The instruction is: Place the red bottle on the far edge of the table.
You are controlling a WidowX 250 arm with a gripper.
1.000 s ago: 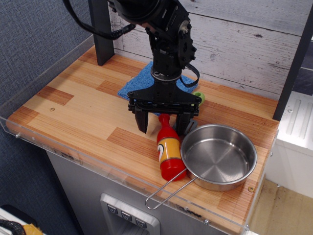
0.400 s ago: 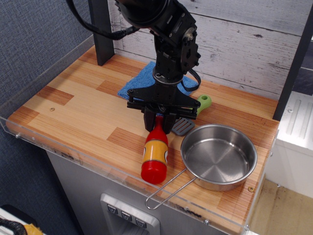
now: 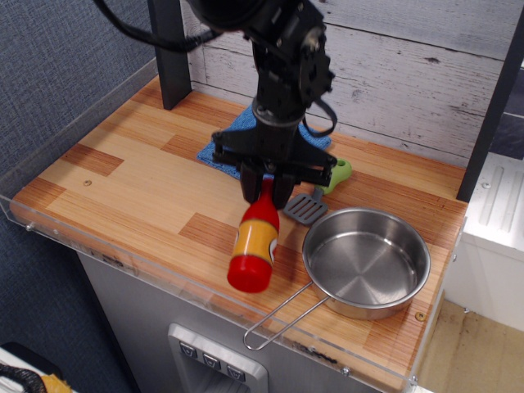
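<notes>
My gripper (image 3: 266, 190) is shut on the neck of the red bottle (image 3: 254, 241), a small red toy ketchup bottle with a yellow-orange label. The bottle hangs lifted above the wooden table (image 3: 123, 176), tilted with its base swung toward the near edge and the camera. Its cap is hidden between my fingers. The arm reaches down from the upper middle of the view.
A steel pan (image 3: 366, 262) with a wire handle sits at the near right. A grey spatula with a green handle (image 3: 318, 197) lies just right of the gripper. A blue cloth (image 3: 232, 137) lies farther back. A dark post (image 3: 169, 49) stands at the back left. A clear acrylic rim (image 3: 65, 123) edges the table.
The gripper closed on the bottle's neck and raised it off the table; the bottle's base swung out toward the near edge. The spatula is now uncovered.
</notes>
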